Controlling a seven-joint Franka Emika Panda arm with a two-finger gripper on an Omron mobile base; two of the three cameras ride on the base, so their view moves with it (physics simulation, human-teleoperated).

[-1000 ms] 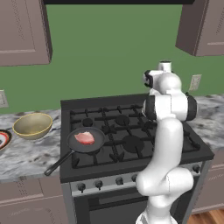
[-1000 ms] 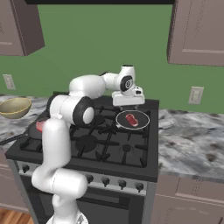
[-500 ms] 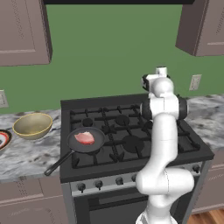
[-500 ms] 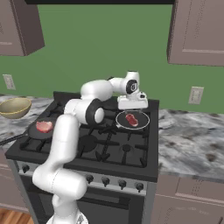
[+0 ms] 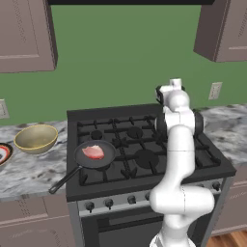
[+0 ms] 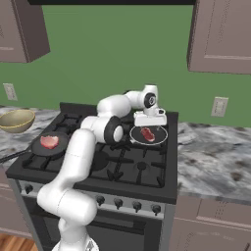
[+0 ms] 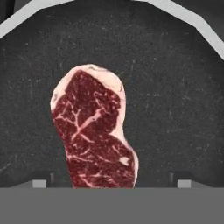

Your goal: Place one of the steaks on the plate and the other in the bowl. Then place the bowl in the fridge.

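Directly beneath the hand camera, at the centre of its frame, lies a deep red steak with white marbling, flat on the dark speckled floor of a frying pan. The gripper hangs above it with its jaws spread wide, the two finger tips low in the frame on either side of the meat — nothing is held. That straddling pose looks like the line-up for a grasp, so picking up this steak seems to be the step in hand.

From the right base camera, the same pan sits at centre right of the frame on the back of the black stove, with the white arm bent over it. Toward the left edge, a second pan holds the pale pink steak, presumably waiting its turn.

Farther left, on the grey marbled counter in the left base camera, rests the tan bowl, and at the extreme left edge a sliver of the red-rimmed plate — both set beside the stove, ready as destinations.

Counted: two steaks, two pans, one bowl, one plate.
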